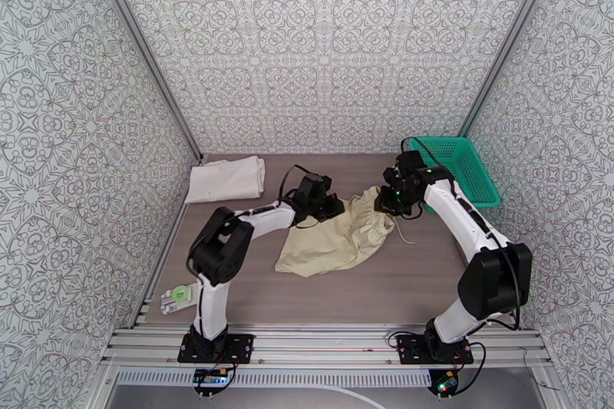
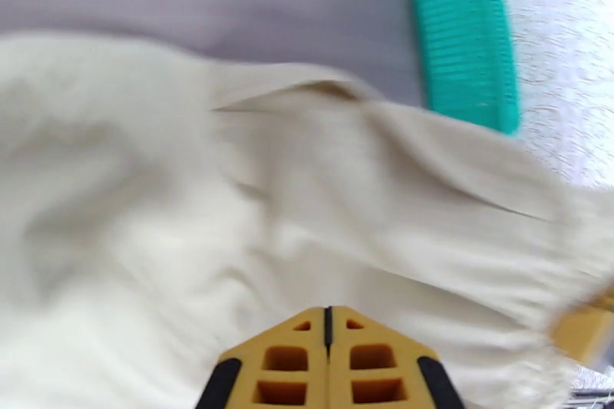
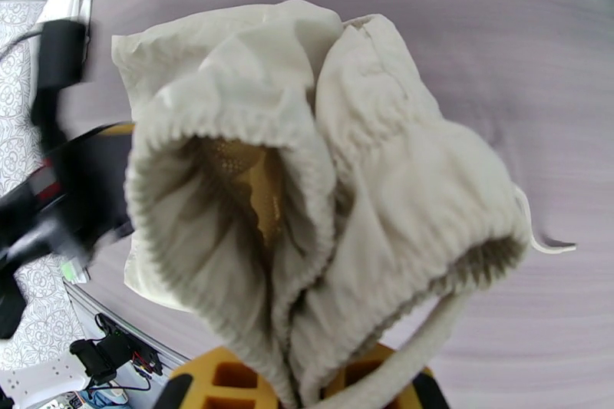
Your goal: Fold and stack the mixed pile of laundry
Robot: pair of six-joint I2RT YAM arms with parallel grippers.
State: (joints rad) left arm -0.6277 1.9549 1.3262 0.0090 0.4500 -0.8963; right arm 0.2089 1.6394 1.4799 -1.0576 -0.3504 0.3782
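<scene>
Mid-frame, the left gripper (image 1: 331, 207) hovers closed and empty over the shorts (image 1: 338, 238) at their upper edge. The right gripper (image 1: 386, 202) clamps the waistband, probably to stretch them flat for folding. The T-shirt (image 1: 226, 179) lies folded upper left.

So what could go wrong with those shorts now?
1. The right gripper pinches the shorts by just a bunched bit of waistband, so they might slip out.
2. The string dangles right by that gripper and could get tangled.
3. The shorts hang crumpled, so the fold may turn out messier than the neat white shirt.
</scene>
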